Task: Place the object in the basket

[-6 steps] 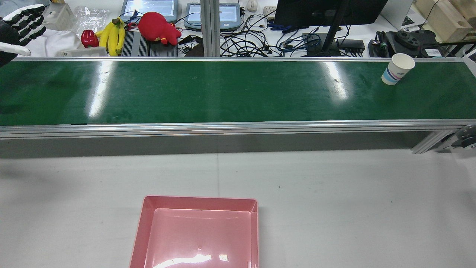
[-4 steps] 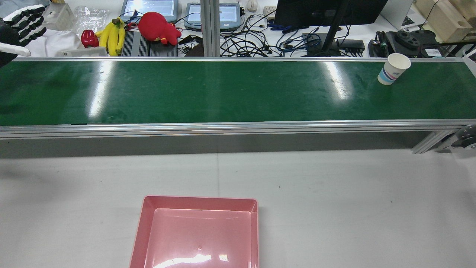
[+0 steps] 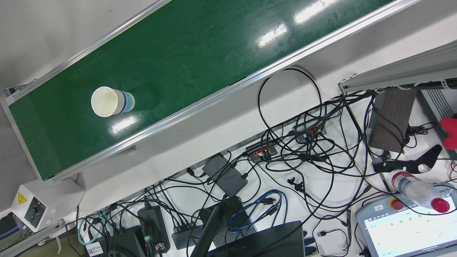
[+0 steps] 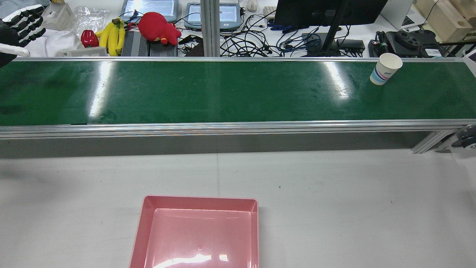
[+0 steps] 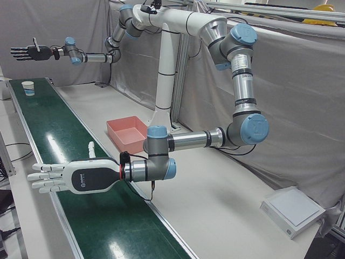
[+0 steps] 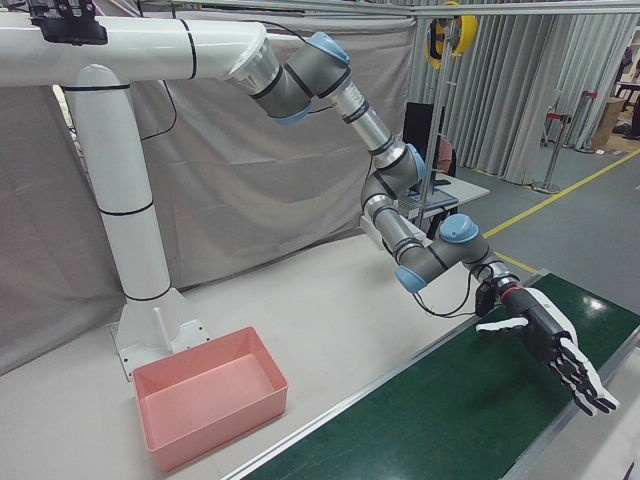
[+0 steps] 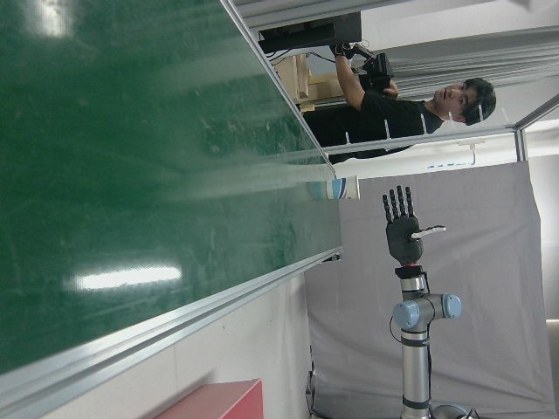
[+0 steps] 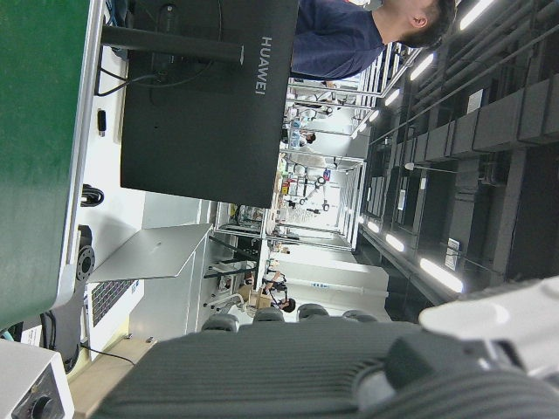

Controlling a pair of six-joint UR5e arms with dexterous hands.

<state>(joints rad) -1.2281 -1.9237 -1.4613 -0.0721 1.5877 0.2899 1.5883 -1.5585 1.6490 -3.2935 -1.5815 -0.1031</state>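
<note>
I see the paper cup [image 4: 385, 68] upright near the far edge of the green conveyor belt [image 4: 223, 93], toward its right end. It looks light and crushable, so I'd wrap its sidewall gently. Left robot hand [image 5: 54, 178] and right robot hand [image 5: 28, 52] both splayed, holding nothing; pink basket [image 4: 197, 230] waits empty.

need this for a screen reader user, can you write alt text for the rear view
A paper cup stands upright near the right end of a long green conveyor belt. An empty pink basket sits on the grey table in front, and the open left hand hovers at the far upper left.
</note>
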